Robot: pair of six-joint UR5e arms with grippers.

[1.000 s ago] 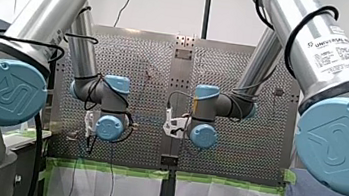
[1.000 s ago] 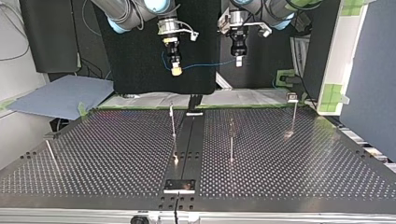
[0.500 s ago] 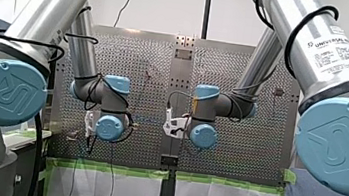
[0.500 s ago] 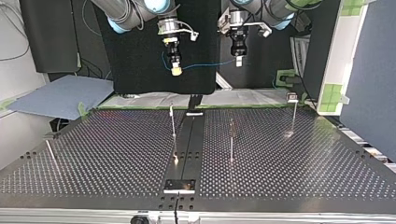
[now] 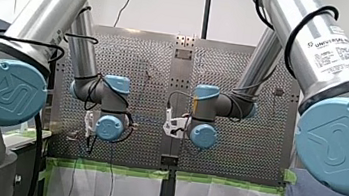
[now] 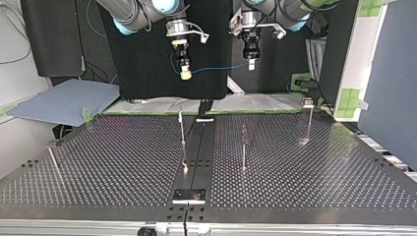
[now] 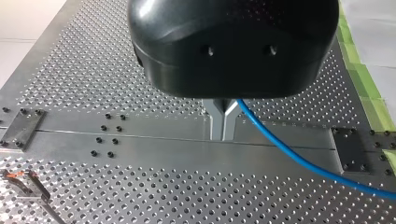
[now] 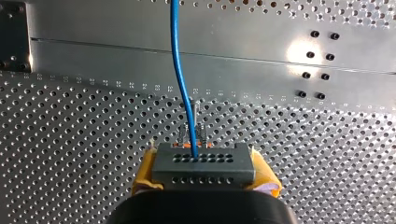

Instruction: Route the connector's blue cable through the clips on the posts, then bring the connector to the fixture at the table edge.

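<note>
In the top view both grippers hang high above the table's far edge. My right gripper (image 6: pixel 185 73) has yellow pads and is shut on the grey connector (image 8: pixel 203 164). The blue cable (image 6: pixel 216 68) runs from the connector across to my left gripper (image 6: pixel 251 64). In the left wrist view the metal fingers (image 7: pixel 216 122) of my left gripper (image 7: pixel 223 135) are shut on the blue cable (image 7: pixel 299 158), which trails off to one side. In the right wrist view the cable (image 8: pixel 180 70) rises straight out of the connector. Thin clip posts (image 6: pixel 182 125) (image 6: pixel 243 147) (image 6: pixel 309 120) stand on the table, none touching the cable.
Another post (image 6: pixel 53 160) leans near the top view's left edge. A smooth metal strip (image 6: pixel 196 147) runs down the middle of the perforated table (image 6: pixel 319 172), with a dark plate (image 6: pixel 189 195) at its near end. Green tape (image 5: pixel 113 168) edges the table in the front view.
</note>
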